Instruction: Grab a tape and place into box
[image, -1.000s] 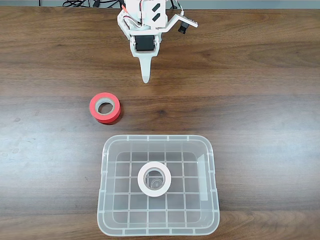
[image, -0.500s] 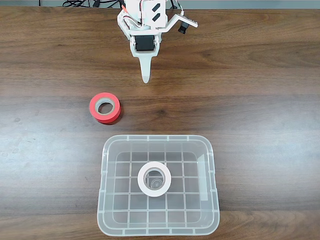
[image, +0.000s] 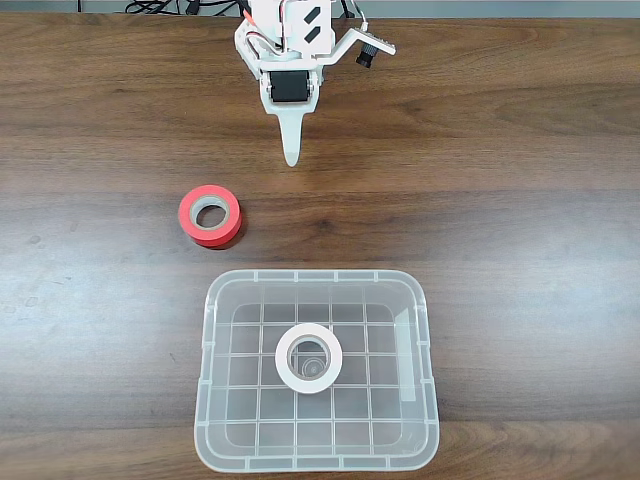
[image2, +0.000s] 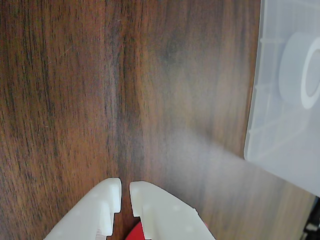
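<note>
Change: nothing has moved since the earlier pictures; the arm, both rolls and the bin sit in the same spots.

Arm: the white robot arm (image: 285, 55) sits at the top edge of the dark brown wooden table (image: 520, 200) in the fixed view, and it points down toward the middle.

Gripper: the white 2-finger gripper (image: 291, 155) hangs over bare wood. In the wrist view its 2 fingertips (image2: 125, 192) are nearly together, with just a thin gap between them, and they hold nothing.

Tape: the small white ring of tape with a wide round hole (image: 309, 357) lies flat in the middle of the bin floor. In the wrist view it shows at the right edge (image2: 300, 70), blurry through the plastic wall.

Box: the big clear plastic bin with rounded corners and a grid of ribs on its bottom (image: 222, 400) sits on the table at the bottom of the fixed view, well apart from the gripper.

Other roll: the red roll of tape with a grey middle (image: 210, 215) lies flat on the wood (outside the bin), near the bin's upper left corner in the fixed view. A bit of red (image2: 134, 234) peeks out under the fingers in the wrist view.
</note>
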